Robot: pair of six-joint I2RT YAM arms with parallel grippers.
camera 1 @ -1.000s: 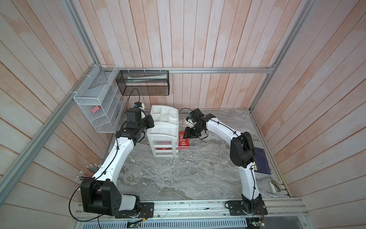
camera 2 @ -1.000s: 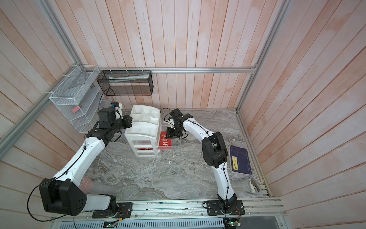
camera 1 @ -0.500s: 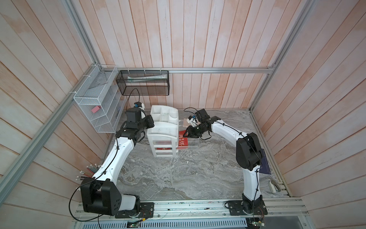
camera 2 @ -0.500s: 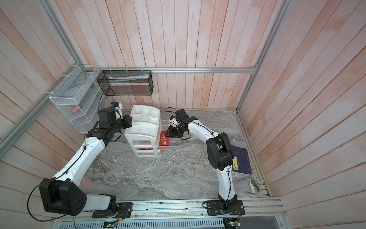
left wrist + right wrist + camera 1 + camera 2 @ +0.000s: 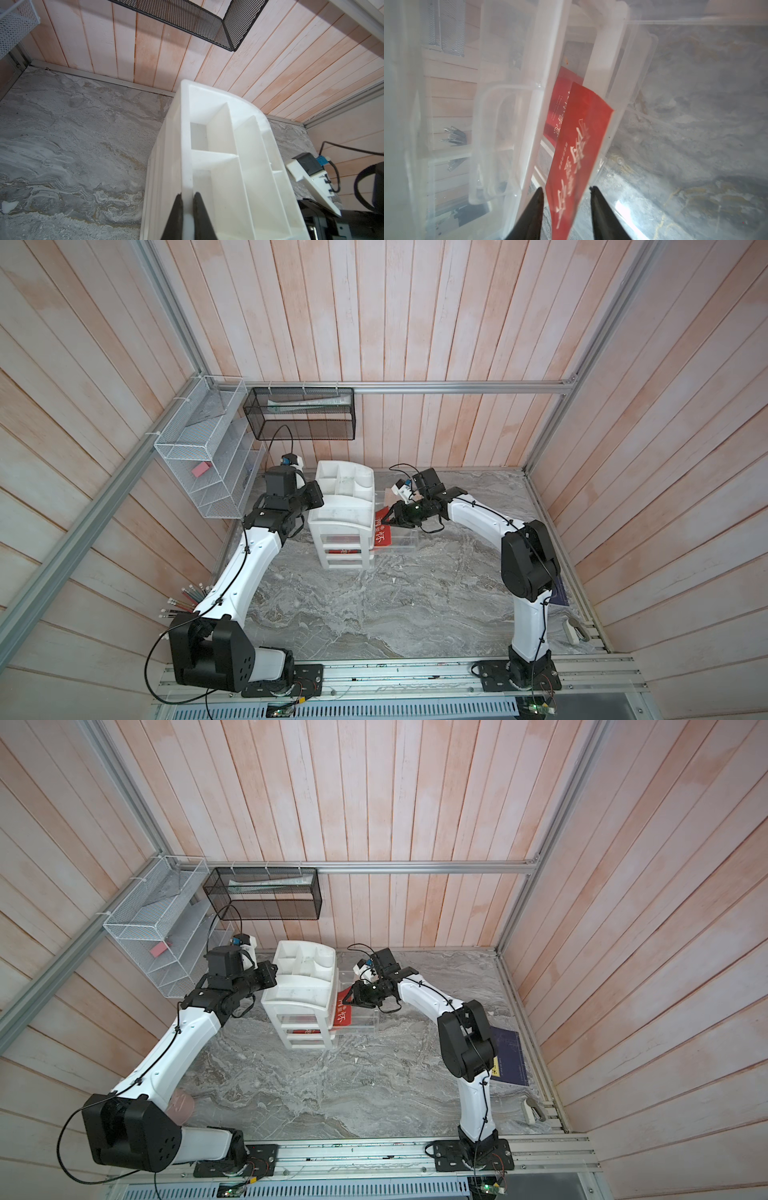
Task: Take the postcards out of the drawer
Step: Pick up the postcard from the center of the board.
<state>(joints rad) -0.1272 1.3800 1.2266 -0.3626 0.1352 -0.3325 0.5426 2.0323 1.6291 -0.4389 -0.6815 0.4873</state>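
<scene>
Wood-plank walls on three sides, grey marbled counter (image 5: 374, 614), white wire rack (image 5: 199, 456) on the left wall, black mesh basket (image 5: 299, 414) on the far wall. White desk organizer (image 5: 345, 506) stands far-centre on the counter, with a clear drawer (image 5: 399, 541) pulled out to its right. Left gripper (image 5: 188, 194) is clamped on the organizer's top rim at its left side, one finger on each side of the wall. Right gripper (image 5: 566, 188) is at the open drawer from the right, fingers (image 5: 600, 207) apart with a red postcard (image 5: 577, 145) running between them. There is a thin gap at one finger and the other is right at the card's edge, so can't tell if it presses. In both top views that red postcard (image 5: 383, 533) (image 5: 344, 1016) sits tilted, with white characters facing up, in the drawer just beside the organizer's right side. Second red postcard (image 5: 556, 110) lies farther in behind it, partly covered, can't tell which level. Navy booklet (image 5: 509, 1056) lies flat at the counter's right edge, well apart from the organizer
</scene>
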